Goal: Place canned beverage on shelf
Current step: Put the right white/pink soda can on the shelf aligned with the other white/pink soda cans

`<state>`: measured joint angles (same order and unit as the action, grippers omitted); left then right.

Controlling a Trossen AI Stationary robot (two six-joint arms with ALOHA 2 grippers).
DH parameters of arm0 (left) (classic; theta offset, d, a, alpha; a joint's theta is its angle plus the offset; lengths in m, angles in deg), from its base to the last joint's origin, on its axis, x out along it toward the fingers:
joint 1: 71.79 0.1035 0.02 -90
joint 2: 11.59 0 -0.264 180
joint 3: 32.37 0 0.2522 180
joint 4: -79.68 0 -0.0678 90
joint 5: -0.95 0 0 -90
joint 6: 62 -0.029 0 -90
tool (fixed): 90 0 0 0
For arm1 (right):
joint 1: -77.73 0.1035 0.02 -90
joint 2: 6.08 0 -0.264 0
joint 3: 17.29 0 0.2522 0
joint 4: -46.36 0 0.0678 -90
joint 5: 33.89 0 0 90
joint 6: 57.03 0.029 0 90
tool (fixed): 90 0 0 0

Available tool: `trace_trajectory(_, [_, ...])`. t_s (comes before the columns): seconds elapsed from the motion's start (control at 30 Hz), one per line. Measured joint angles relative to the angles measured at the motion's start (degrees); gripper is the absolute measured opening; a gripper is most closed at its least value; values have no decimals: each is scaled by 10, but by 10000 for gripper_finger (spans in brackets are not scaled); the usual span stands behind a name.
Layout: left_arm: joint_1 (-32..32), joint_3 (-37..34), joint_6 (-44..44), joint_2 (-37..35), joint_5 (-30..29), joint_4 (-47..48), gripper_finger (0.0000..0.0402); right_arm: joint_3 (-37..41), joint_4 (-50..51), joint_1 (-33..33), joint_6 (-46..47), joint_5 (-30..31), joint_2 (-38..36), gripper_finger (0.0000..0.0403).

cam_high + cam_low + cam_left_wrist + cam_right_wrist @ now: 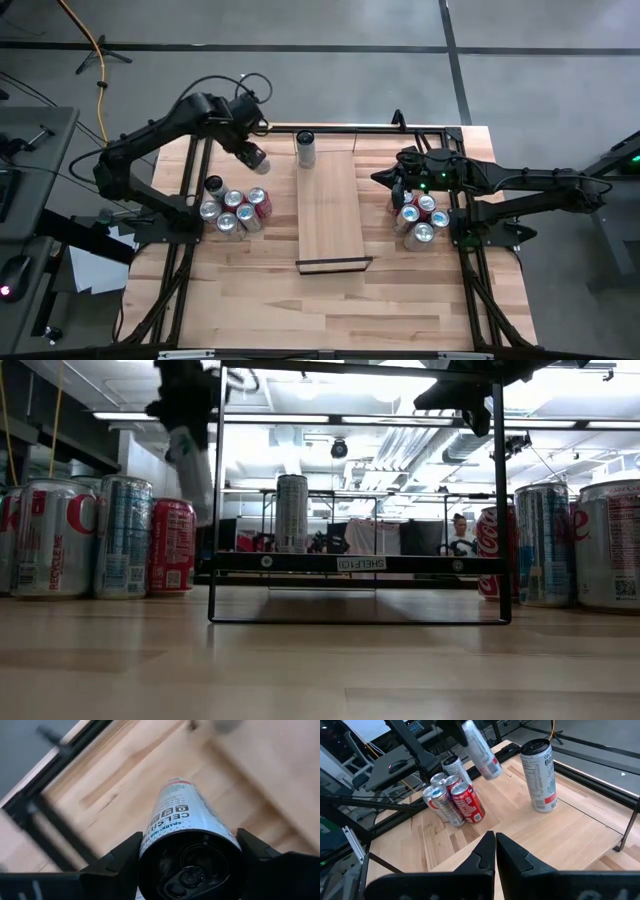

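Note:
My left gripper point(250, 152) hangs over the table's far left, shut on a slim white can point(256, 158) that also shows in the low view point(192, 465) and the right wrist view point(482, 747). Another slim can point(305, 148) stands upright on the far end of the shelf point(331, 215), a pale board with a black lip at its near end. My right gripper point(495, 851) is shut and empty, held above the table just right of the shelf point(560, 832). My left gripper pinches the white can's upper end point(150, 851), just below its black top, between its two fingers point(120, 865). The fingers come from above, slanting down. The can hangs tilted below them, its base point(200, 510) clear of the table.
Several cans point(234, 211) cluster on the table left of the shelf, and several more cluster to its right point(420, 220). A black metal frame point(190, 190) runs along the table's sides and far edge. The shelf's middle and near half are bare wood.

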<state>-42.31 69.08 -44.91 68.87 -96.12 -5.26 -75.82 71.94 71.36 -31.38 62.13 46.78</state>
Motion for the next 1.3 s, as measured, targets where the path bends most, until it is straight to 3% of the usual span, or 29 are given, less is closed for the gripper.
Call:
trace_trajectory(0.13, [-44,44,3,4,46,-6,185,0,0,0,0,0,0,0])
trace_trajectory(0.27, [-101,95,14,40,53,-13,185,0,0,0,0,0,0,0])
trace_trajectory(0.47, [-167,228,-16,161,52,-12,185,0,0,0,0,0,0,0])
trace_trajectory(0.67, [-187,331,-64,282,38,49,185,0,0,0,0,0,0,0])
trace_trajectory(1.13, [-186,348,-118,384,14,73,185,0,0,0,0,-3,0,0])
trace_trajectory(1.3, [-187,348,-140,389,15,72,215,0,0,0,0,-3,0,0])
